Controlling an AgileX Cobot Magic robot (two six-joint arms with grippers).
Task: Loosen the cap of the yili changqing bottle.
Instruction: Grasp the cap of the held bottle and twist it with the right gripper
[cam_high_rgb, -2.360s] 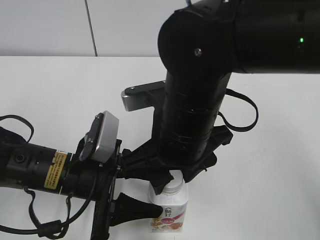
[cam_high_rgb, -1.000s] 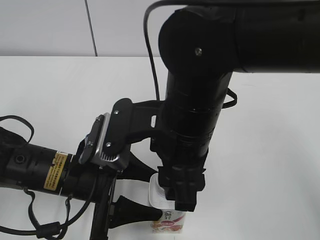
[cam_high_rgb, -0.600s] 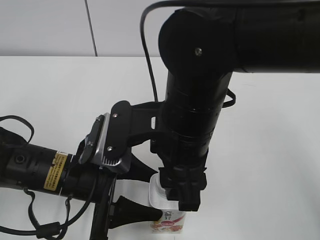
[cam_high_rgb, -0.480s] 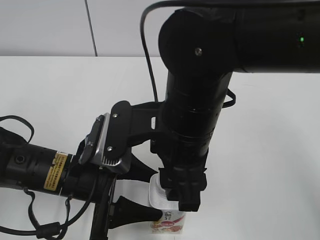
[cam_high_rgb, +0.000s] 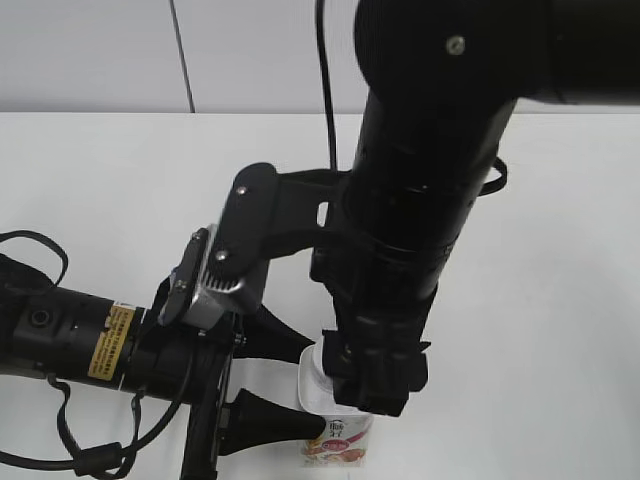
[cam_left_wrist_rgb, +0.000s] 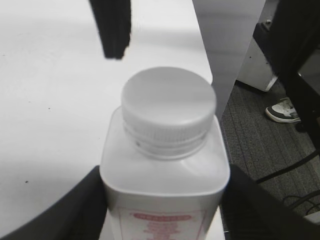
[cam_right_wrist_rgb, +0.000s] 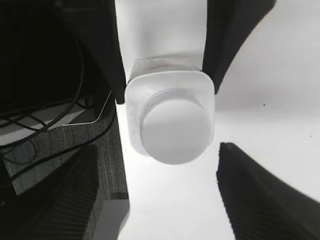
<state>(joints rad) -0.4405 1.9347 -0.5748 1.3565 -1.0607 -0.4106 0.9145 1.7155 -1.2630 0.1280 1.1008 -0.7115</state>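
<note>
Your small white squarish plastic bottle with the red-orange fruit label (cam_high_rgb: 338, 437) stands upright at the near edge of the white surface (cam_high_rgb: 120, 180), close to the middle of the scene. The left pincer (cam_left_wrist_rgb: 162, 200) is clamped on its body, one black finger pressed to each side just below the shoulders, so the bottle is braced. Above it the right pincer (cam_right_wrist_rgb: 167, 185) hangs with its fingers spread apart on either side of the small round white ribbed screw cap (cam_left_wrist_rgb: 168, 107), touching neither the cap nor the bottle in the right wrist view; one of its fingertips shows beyond the cap in the left wrist view. The cap sits level on the neck, and you cannot tell from these views whether its thread has already been turned loose. If it has not, you have the main work left: close the right pincer on the ribbed side and twist while the left one holds firm.
</note>
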